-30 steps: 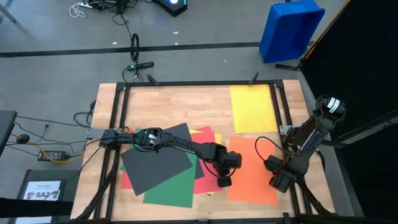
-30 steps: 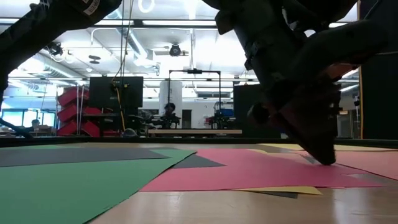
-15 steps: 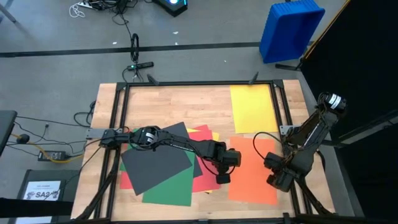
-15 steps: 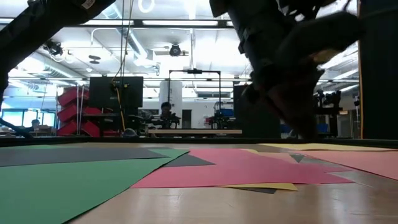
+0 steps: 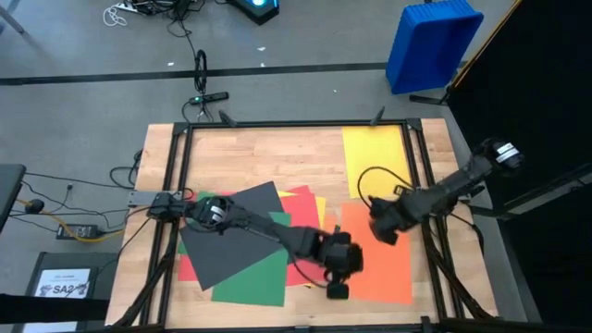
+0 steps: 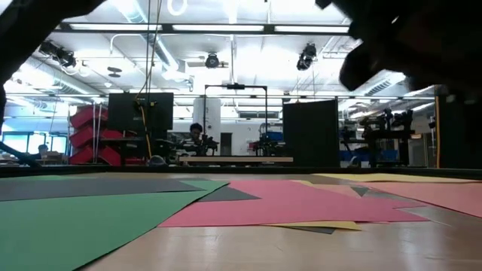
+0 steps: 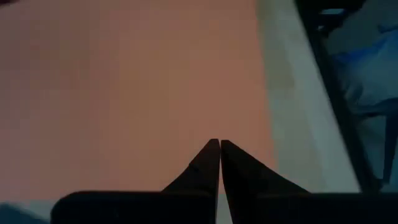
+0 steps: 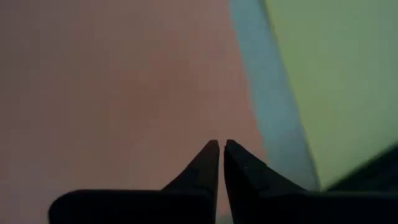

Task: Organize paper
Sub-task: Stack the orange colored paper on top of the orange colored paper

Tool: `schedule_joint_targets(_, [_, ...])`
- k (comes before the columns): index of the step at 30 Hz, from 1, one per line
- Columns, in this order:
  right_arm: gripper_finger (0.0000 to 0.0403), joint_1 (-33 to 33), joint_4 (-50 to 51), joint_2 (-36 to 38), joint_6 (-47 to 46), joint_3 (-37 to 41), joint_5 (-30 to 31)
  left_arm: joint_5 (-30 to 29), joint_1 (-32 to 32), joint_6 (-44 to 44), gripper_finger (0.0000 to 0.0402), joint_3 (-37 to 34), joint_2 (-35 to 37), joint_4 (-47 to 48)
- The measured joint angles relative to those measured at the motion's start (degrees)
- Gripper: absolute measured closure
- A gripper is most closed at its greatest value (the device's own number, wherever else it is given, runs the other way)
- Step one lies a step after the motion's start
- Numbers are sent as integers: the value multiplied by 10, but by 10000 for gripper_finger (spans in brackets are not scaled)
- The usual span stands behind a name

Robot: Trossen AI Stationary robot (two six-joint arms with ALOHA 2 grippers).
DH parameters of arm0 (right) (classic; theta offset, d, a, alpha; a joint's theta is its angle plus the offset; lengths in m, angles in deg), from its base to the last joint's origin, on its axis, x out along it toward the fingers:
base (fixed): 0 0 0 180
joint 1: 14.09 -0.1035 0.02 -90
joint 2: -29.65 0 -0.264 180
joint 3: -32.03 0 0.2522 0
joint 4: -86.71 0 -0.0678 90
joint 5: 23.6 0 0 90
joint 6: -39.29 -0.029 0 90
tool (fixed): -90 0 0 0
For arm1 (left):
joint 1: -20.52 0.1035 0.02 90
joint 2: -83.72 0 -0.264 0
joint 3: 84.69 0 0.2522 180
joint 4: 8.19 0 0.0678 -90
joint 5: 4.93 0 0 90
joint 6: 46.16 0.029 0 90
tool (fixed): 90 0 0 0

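Note:
The paper lies flat on the wooden table. A pile at the near left has a dark grey sheet point(image 5: 231, 242) on top of green point(image 5: 252, 285), red point(image 5: 305, 266) and yellow point(image 5: 320, 205) sheets. An orange sheet point(image 5: 379, 264) lies to its right, and a single yellow sheet point(image 5: 375, 159) at the far right. My left gripper point(image 5: 336, 288) is shut above the orange sheet's near left corner point(image 7: 124, 93). My right gripper point(image 5: 382, 229) is shut above the orange sheet's far part point(image 8: 112, 81), near the yellow sheet point(image 8: 336, 74). In the low view no finger rests on the red sheet point(image 6: 301, 205) or the green sheet point(image 6: 90, 218).
Black frame rails point(image 5: 413, 166) run around the tabletop. A blue bin point(image 5: 430, 42) stands on the floor beyond the far right corner. A white printed sheet point(image 5: 67, 283) lies off the table's left side. Bare wood point(image 5: 268, 157) stretches across the far left.
My left gripper has risen off the pile's right edge and gone toward the near edge. Before it rose, the red and yellow sheets slid a little toward the table's left. My right gripper has swung from the near right toward the far edge and left, turning as it went.

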Motion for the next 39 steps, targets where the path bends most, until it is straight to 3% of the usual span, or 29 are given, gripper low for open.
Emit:
schedule_joint_targets(6, [403,121,-53,12,166,1,2,-7,-36,-5,402,1,-8,-77])
schedule_joint_targets(11, [403,187,-137,5,276,18,-50,-5,-43,-30,402,0,-42,-123])
schedule_joint_targets(19, [403,220,-150,2,310,30,-76,5,-50,-52,402,1,-71,-183])
schedule_joint_targets(27, [403,234,-162,-14,323,31,-88,2,-56,-60,402,0,-85,-185])
schedule_joint_targets(33, [403,185,-165,-12,302,31,-109,-21,-51,-51,402,1,-72,-154])
schedule_joint_targets(39, [403,19,-151,41,155,31,-82,-87,-24,-12,402,19,-31,29])
